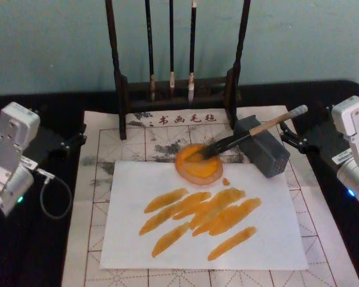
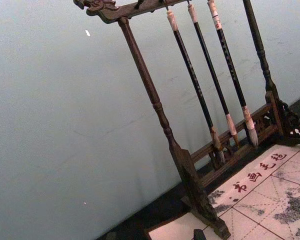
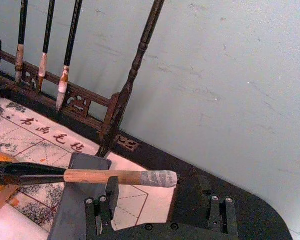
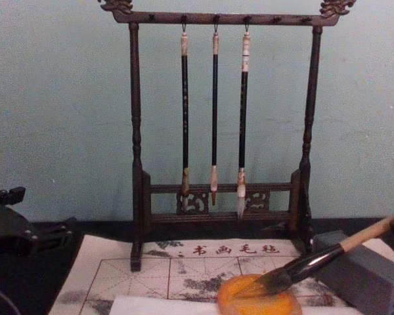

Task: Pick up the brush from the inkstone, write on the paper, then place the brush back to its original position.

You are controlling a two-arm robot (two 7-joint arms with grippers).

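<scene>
left gripper [image 1: 76, 137] parked at the table's left edge, just off the felt mat [image 1: 102, 140]. grip state: open, holding nothing.

paper [image 1: 269, 239] lies on the mat, centre front, with a band of orange strokes [image 1: 197, 209] across it. brush rack [image 1: 116, 78] stands at the mat's far edge, with three thin brushes [image 1: 171, 42] hanging tips down.

inkstone [image 1: 197, 177] straddles the paper's far edge, part on paper, part on mat.

brush [image 1: 260, 128]: bristles down in the inkstone, handle laid across the top of a dark grey block [image 1: 269, 154] just right of it. long axis is diagonal, with the tip toward near-left and the butt toward far-right. the butt overhangs the block toward the right gripper [image 1: 287, 136], which is parked at the right edge.

per view:
- head view gives the plan-view diagonal and the strokes.
- chest view gives the tilt: brush [image 4: 315, 259] rises from the inkstone [image 4: 256, 303] up to the right, tip low, butt high.
- left wrist view gives the rack [image 2: 155, 105] and the mat's red characters.
- right wrist view gives the grey tape [image 3: 160, 177] wrapping the butt. right gripper [image 3: 157, 191] is released, fingers [image 3: 111, 192] spread wide and gripping nothing. the butt lies close by, and one finger crosses in front of the handle; contact can't be told.
</scene>
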